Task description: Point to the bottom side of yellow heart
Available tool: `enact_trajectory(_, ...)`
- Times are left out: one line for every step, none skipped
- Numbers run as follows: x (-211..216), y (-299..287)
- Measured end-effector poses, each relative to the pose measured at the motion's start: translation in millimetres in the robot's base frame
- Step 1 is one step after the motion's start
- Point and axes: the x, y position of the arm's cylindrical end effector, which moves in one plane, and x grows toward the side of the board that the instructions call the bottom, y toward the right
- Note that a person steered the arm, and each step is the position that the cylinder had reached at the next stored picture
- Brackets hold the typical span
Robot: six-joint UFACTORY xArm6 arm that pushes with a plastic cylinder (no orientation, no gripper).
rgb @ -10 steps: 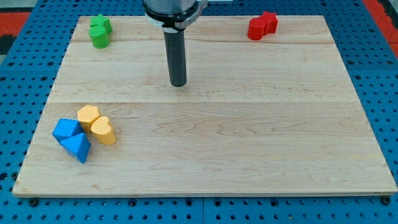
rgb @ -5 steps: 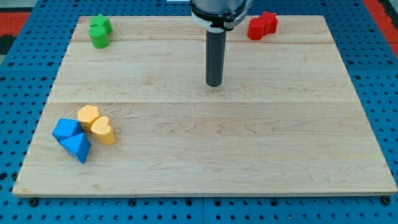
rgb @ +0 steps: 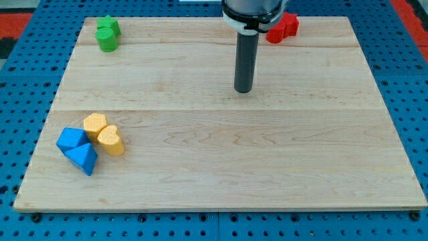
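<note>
The yellow heart (rgb: 111, 140) lies on the wooden board (rgb: 267, 161) at the view's lower left. A yellow hexagonal block (rgb: 95, 124) touches it on its upper left. Two blue blocks (rgb: 72, 140) (rgb: 82, 158) sit just left of the heart. My tip (rgb: 243, 90) is on the board right of centre, toward the view's top, far to the right of and above the yellow heart, touching no block.
Two green blocks (rgb: 107, 33) sit at the board's top left corner. Red blocks (rgb: 283, 27) sit at the top right, partly behind the rod. A blue pegboard surface (rgb: 27, 73) surrounds the board.
My tip has moved to the view's right along the upper part of the board, away from the yellow heart. No block has moved.
</note>
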Motion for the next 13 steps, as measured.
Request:
enact_trajectory(0.0,4.6)
enact_trajectory(0.0,7.2)
enact_trajectory(0.0,11.2)
enact_trajectory(0.0,15.6)
enact_trajectory(0.0,17.7)
enact_trajectory(0.0,17.9)
enact_trajectory(0.0,20.1)
enact_trajectory(0.0,24.3)
enact_trajectory(0.0,28.3)
enact_trajectory(0.0,30.8)
enact_trajectory(0.0,31.5)
enact_trajectory(0.0,31.5)
enact_trajectory(0.0,32.3)
